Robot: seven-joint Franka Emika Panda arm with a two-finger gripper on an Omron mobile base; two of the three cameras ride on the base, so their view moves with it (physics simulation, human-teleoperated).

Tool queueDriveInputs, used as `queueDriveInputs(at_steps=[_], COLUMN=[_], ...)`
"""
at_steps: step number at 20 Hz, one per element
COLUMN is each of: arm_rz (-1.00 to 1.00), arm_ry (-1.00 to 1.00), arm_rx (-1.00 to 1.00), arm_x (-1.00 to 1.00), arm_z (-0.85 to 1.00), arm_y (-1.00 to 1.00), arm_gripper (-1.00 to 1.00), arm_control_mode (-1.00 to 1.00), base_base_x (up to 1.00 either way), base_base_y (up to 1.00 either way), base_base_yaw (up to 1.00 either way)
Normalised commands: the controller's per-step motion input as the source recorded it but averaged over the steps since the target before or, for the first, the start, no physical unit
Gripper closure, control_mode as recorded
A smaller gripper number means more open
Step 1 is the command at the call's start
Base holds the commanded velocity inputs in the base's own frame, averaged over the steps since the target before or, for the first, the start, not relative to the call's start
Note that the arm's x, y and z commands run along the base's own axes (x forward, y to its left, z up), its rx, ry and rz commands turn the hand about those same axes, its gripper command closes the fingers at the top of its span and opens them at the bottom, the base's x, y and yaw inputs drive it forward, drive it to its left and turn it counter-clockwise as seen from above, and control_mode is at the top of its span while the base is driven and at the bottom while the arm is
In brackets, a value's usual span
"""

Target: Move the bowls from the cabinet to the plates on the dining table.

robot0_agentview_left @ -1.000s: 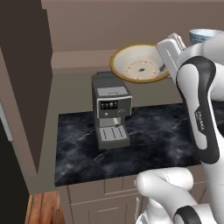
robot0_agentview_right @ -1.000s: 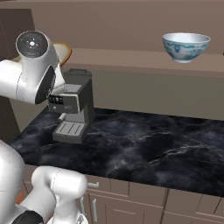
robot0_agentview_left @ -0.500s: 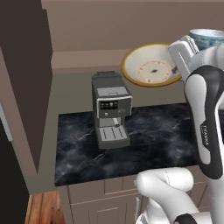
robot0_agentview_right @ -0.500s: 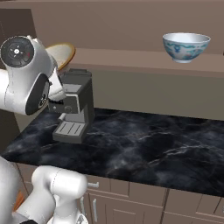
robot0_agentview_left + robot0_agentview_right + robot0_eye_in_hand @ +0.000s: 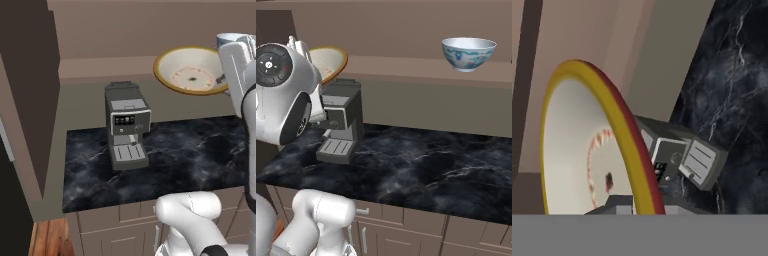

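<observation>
My gripper (image 5: 220,79) is shut on the rim of the wide cream bowl (image 5: 190,71), which hangs tilted on edge in front of the cabinet shelf (image 5: 100,67), its inside turned toward the room. In the hand view the cream bowl (image 5: 577,150) stands close, its yellow and red-brown rim rising from the gripper (image 5: 629,204). From the right side, the cream bowl (image 5: 331,60) peeks out behind my arm. The blue floral bowl (image 5: 468,53) stands upright on the cabinet shelf (image 5: 406,67); its rim (image 5: 227,37) shows behind my hand. The plates and dining table are out of view.
A dark coffee machine (image 5: 127,125) stands on the black marble counter (image 5: 195,155) below the shelf, also seen as coffee machine (image 5: 341,125) and coffee machine (image 5: 682,157). An open cabinet door (image 5: 30,75) juts out on the left. Drawer fronts (image 5: 406,225) run under the counter.
The cream bowl has travelled to the right along the shelf front with my hand, closer to the blue bowl. The gripper stays shut; the coffee machine and blue bowl have not moved.
</observation>
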Motion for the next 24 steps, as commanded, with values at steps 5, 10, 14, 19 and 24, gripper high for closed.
queueDriveInputs(at_steps=[5, 10, 14, 19, 24], arm_rz=[-0.08, -0.08, -0.02, 0.00, 0.00], arm_ry=[0.07, 0.09, 0.02, 0.00, 0.00], arm_rx=[0.15, 0.12, 0.03, 0.00, 0.00], arm_x=[-0.44, -0.41, -0.10, 0.00, 0.00], arm_z=[0.18, 0.15, 0.03, 0.00, 0.00], arm_y=[-0.13, -0.13, -0.03, 0.00, 0.00], arm_gripper=[1.00, 1.00, 1.00, 1.00, 1.00], arm_control_mode=[-1.00, -1.00, 1.00, 1.00, 1.00], base_base_x=[0.00, 0.00, -0.30, -0.48, -0.61], base_base_y=[0.00, 0.00, -0.13, -0.13, -0.12], base_base_yaw=[0.00, 0.00, -0.05, -0.07, -0.03])
